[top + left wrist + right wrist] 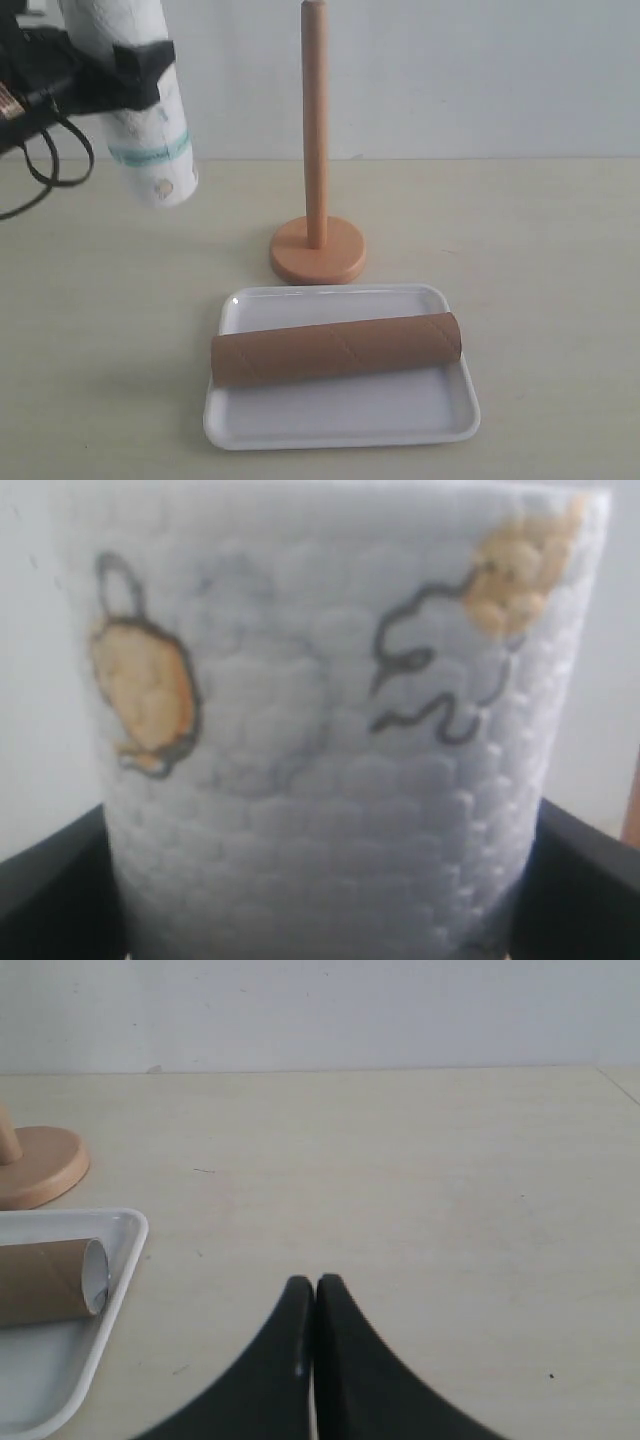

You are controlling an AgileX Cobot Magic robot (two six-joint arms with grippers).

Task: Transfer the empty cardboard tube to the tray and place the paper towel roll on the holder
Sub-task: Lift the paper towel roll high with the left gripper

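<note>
Clearance explains the scene above the far-left corner of the counter (540, 260). The left gripper (135, 68) is clamped around the middle of the paper towel roll (140, 110) and holds it well off the surface, tilted, with its teal-banded end lowest. It looks raised so that its hollow core can pass over the top of the rod.

Toward the back edge, about midway along, the holder (315, 130) stands upright and bare, ready to take the roll.

Near the front edge, just in front of the holder's base, sits the tray (340, 420). The empty cardboard tube (335, 350) lies across it on its side, with its left end reaching the rim, so that half of the task looks done.

Right of the tray, the right gripper (315, 1305) hovers well above the counter with its jaws pressed together and nothing between them, clear of the work.

Count: one roll, one tube, one tray, one holder, two grippers.
</note>
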